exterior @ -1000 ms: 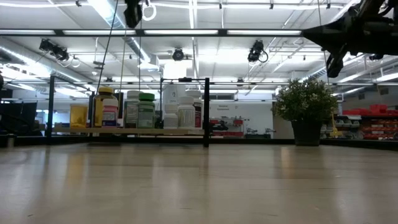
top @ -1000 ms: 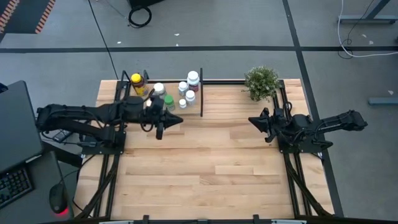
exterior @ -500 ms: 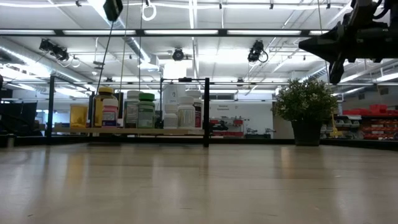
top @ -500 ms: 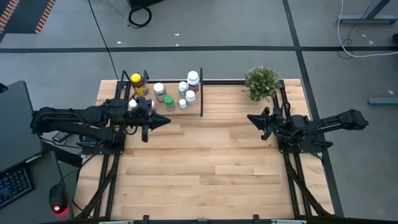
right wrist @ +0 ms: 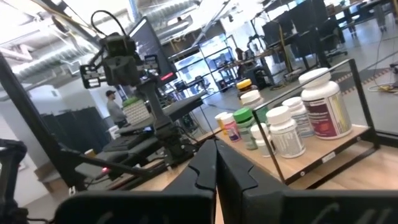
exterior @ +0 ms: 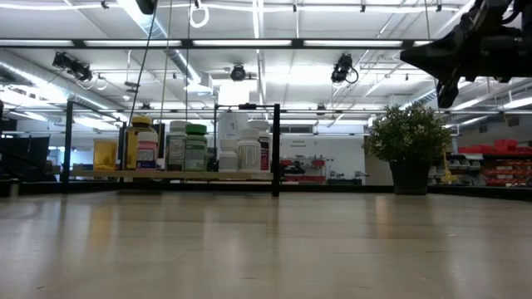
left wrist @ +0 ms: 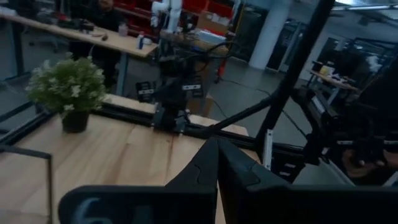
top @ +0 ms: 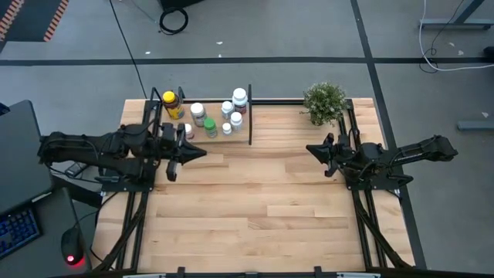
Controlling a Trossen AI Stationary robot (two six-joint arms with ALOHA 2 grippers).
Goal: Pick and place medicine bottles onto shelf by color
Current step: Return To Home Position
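The medicine bottles stand upright on the shelf [exterior: 208,175] at the table's far left: an amber yellow-capped one [top: 169,104], a green one [top: 210,127], and several white ones [top: 238,98], also in the right wrist view as white bottles [right wrist: 320,106]. My left gripper [top: 202,151] is shut and empty, pointing level toward the table's right, just on the near side of the shelf. My right gripper [top: 309,148] hangs shut and empty above the table's right side, pointing left toward the shelf.
A small green potted plant [top: 324,102] stands at the far edge, right of the shelf's black post [top: 250,123]. Bare plank tabletop [top: 262,208] stretches between the two arms and toward the near edge.
My left gripper has drawn back from the shelf toward the table's left edge and rolled a little, staying shut and empty; in the low view it has risen almost out of the picture's top. The bottles have stayed in place.
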